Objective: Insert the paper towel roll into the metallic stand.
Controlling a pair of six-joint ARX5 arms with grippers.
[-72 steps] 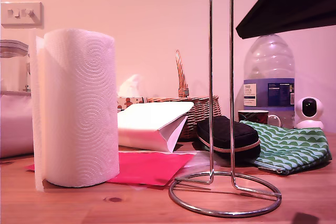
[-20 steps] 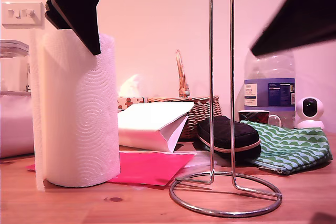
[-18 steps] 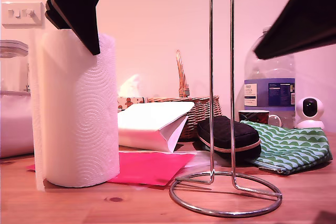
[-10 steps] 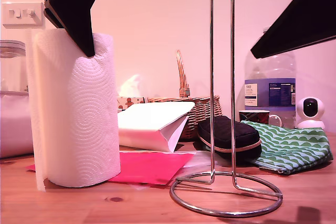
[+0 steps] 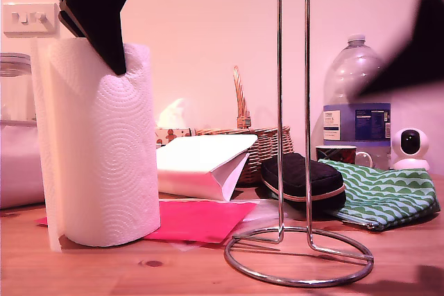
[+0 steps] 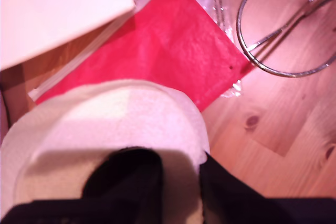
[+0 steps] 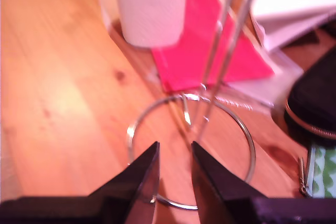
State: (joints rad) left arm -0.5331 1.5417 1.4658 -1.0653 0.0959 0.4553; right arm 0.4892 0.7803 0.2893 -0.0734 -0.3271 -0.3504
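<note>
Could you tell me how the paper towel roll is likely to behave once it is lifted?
The paper towel roll probably lifts lightly and dents under squeezing, being soft embossed paper. Its loose sheet edge may flap or unwind.

The top of the paper towel roll (image 5: pixel 97 143) is being covered by the first gripper (image 5: pixel 104 32). The second gripper (image 7: pixel 173 169) is being rendered as a dark blur in the exterior view.
</note>
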